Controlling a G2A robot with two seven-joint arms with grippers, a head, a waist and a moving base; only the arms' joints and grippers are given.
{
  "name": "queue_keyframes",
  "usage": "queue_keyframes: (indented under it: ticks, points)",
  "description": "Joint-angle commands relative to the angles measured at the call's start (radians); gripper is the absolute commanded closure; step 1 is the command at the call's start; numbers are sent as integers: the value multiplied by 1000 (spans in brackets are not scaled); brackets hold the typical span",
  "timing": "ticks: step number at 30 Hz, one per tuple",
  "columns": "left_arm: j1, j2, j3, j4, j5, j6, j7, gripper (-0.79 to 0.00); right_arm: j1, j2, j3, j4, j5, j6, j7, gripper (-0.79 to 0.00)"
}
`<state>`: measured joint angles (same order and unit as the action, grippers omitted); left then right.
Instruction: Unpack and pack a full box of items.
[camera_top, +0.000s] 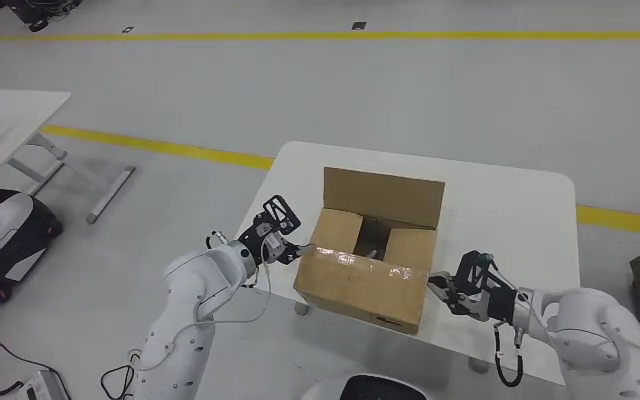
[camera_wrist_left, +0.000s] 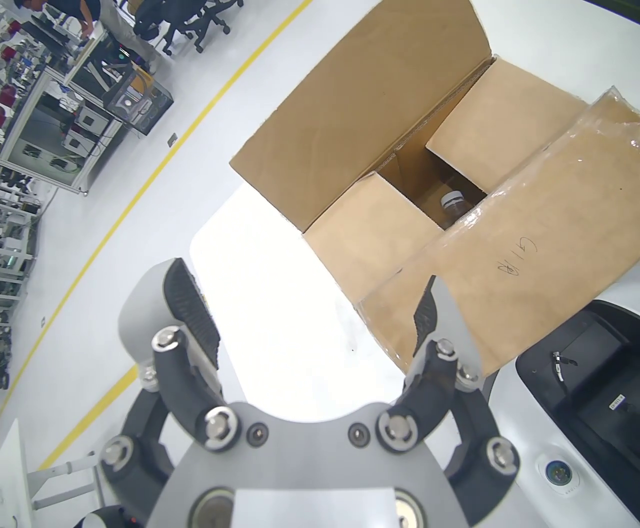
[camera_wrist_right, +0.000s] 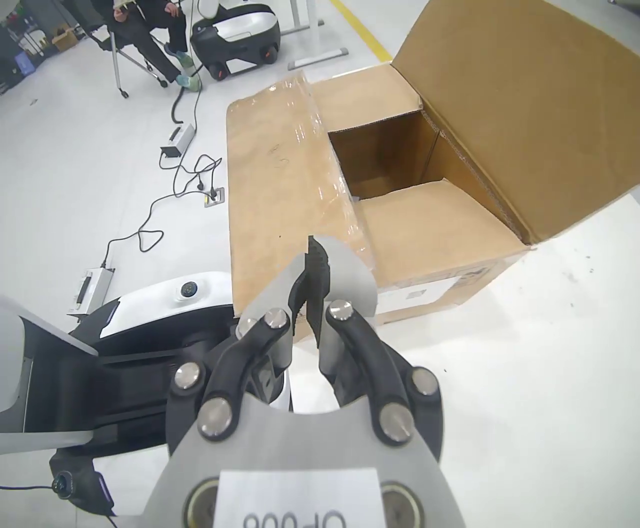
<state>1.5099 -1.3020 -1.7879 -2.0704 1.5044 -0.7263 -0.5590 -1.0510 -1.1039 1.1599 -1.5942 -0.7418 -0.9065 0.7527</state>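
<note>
A brown cardboard box (camera_top: 368, 268) stands on the white table (camera_top: 500, 190). Its back flap is upright, its side flaps lie folded in, and its taped front flap (camera_wrist_left: 520, 250) lies folded in over them. Through the gap between the flaps I see a bottle with a white cap (camera_wrist_left: 452, 200) inside. My left gripper (camera_wrist_left: 310, 305) is open beside the box's left front corner (camera_top: 290, 250), one finger overlapping the front flap's edge. My right gripper (camera_wrist_right: 315, 270) is shut at the box's right front corner (camera_top: 440, 290), just at the front flap (camera_wrist_right: 270, 200); it pinches no cardboard.
Bare table surface lies to the right of and behind the box (camera_top: 520, 220). A second white table (camera_top: 25, 110) stands off to the left. Cables and power bricks (camera_wrist_right: 175, 175) lie on the floor beyond the table's front edge.
</note>
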Motion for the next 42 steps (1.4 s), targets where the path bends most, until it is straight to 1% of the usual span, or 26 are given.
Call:
queue_keyframes:
  ticks: [1,4,8,12,14,16,17,18,20,22,26,38,42]
  points:
    - [0,0,0,0,0,0,0,-785,-7,0,-5,-9,-14,16,-11,0]
    - [0,0,0,0,0,0,0,-785,3,1,-5,-6,-6,79,-5,0]
    - [0,0,0,0,0,0,0,-785,46,3,4,12,67,135,32,0]
    - [0,0,0,0,0,0,0,-785,108,2,-16,43,148,167,110,0]
    - [0,0,0,0,0,0,0,-785,145,-1,-42,77,197,178,164,0]
    - [0,0,0,0,0,0,0,-785,178,-6,-71,124,266,177,194,0]
    - [0,0,0,0,0,0,0,-785,194,-10,-88,148,310,163,205,-62]
    - [0,0,0,0,0,0,0,-785,211,-12,-106,176,344,158,229,-142]
    - [0,0,0,0,0,0,0,-785,243,-18,-135,213,382,166,262,-268]
    - [0,0,0,0,0,0,0,-785,265,-23,-160,251,422,165,279,-345]
    - [0,0,0,0,0,0,0,-785,297,-31,-195,310,450,153,284,-320]
    - [0,0,0,0,0,0,0,-785,345,-50,-281,408,483,139,278,-323]
    - [0,0,0,0,0,0,0,-785,360,-56,-306,438,515,131,290,-320]
